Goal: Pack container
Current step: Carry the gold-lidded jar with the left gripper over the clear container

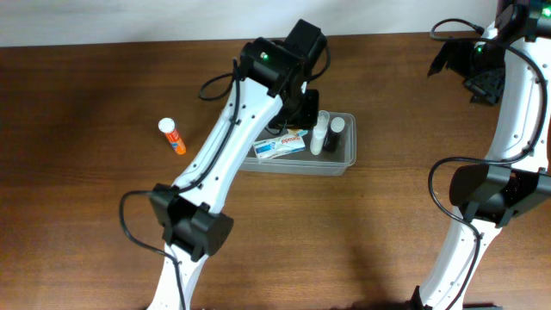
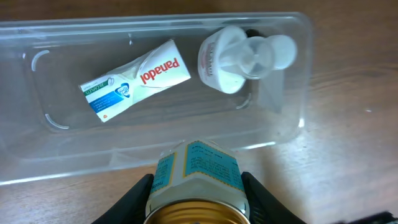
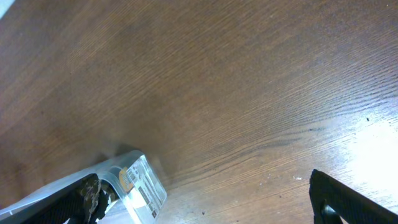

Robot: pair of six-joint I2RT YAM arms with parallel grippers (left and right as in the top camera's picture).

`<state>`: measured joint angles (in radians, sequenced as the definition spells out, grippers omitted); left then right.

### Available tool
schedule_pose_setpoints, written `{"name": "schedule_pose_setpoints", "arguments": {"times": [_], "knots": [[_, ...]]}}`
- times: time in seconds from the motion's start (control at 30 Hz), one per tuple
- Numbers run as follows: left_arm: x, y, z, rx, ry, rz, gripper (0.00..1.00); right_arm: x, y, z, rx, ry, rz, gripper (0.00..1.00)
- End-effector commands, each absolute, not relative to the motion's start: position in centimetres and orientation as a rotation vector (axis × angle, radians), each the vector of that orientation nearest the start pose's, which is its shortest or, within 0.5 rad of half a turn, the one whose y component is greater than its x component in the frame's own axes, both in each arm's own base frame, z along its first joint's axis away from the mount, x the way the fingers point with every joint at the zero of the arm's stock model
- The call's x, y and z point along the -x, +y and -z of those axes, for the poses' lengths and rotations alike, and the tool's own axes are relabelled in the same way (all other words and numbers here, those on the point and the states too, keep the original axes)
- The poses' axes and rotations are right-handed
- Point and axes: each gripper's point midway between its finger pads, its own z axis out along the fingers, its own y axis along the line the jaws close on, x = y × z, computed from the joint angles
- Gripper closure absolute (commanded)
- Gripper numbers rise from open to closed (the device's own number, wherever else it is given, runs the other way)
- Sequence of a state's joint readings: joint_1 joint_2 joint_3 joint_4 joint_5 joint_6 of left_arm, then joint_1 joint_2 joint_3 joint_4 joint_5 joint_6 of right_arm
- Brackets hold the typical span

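Note:
The container (image 1: 343,161) is a clear rectangular tub in the middle of the table. In it lie a white Panadol box (image 2: 137,79) and a white bottle (image 2: 233,59); the overhead view shows a dark bottle (image 1: 337,131) with a white cap beside them. My left gripper (image 2: 198,194) is shut on a jar (image 2: 202,171) with a gold lid and a teal-and-white label, held just above the container's long rim (image 2: 186,152). My right gripper (image 3: 205,199) is open over bare table at the far right, with nothing between its fingers.
An orange tube (image 1: 173,137) with a white cap lies on the table left of the left arm. In the right wrist view a stickered corner of the clear tub (image 3: 140,180) shows beside the left finger (image 3: 87,194).

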<state>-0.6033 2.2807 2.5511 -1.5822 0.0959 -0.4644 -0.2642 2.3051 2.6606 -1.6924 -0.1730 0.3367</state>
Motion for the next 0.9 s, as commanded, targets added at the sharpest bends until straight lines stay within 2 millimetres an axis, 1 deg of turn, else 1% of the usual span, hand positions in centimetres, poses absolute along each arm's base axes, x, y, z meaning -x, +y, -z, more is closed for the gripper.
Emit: {"name": "schedule_pose_setpoints", "arguments": {"times": [0.0, 0.07, 0.13, 0.23, 0.33, 0.57, 0.7, 0.8, 0.87], "knots": [[-38.6, -28.7, -18.2, -0.208, 2.972, 0.283, 0.69, -45.0, -9.4, -21.6, -0.837, 2.783, -0.245, 0.02], [-38.7, -28.7, -17.5, -0.208, 2.986, 0.272, 0.69, -45.0, -9.4, -21.6, -0.837, 2.783, -0.245, 0.02], [-39.2, -29.0, -16.2, -0.208, 2.994, 0.253, 0.69, -45.0, -9.4, -21.6, -0.837, 2.783, -0.245, 0.02], [-39.6, -29.2, -15.1, -0.206, 3.004, 0.246, 0.69, -45.0, -9.4, -21.6, -0.837, 2.783, -0.245, 0.02], [-39.8, -29.3, -13.7, -0.205, 3.026, 0.230, 0.68, -45.0, -9.4, -21.6, -0.837, 2.783, -0.245, 0.02], [-40.1, -29.0, -10.7, -0.186, 3.083, 0.184, 0.68, -45.0, -9.4, -21.6, -0.837, 2.783, -0.245, 0.02], [-40.5, -28.2, -10.4, -0.154, 3.093, 0.175, 0.69, -45.0, -9.4, -21.6, -0.837, 2.783, -0.245, 0.02], [-41.3, -26.5, -10.2, -0.036, 3.096, 0.118, 0.69, -45.0, -9.4, -21.6, -0.837, 2.783, -0.245, 0.02], [-41.4, -25.9, -9.8, -0.014, 3.108, 0.102, 0.69, -45.0, -9.4, -21.6, -0.837, 2.783, -0.245, 0.02]]}}
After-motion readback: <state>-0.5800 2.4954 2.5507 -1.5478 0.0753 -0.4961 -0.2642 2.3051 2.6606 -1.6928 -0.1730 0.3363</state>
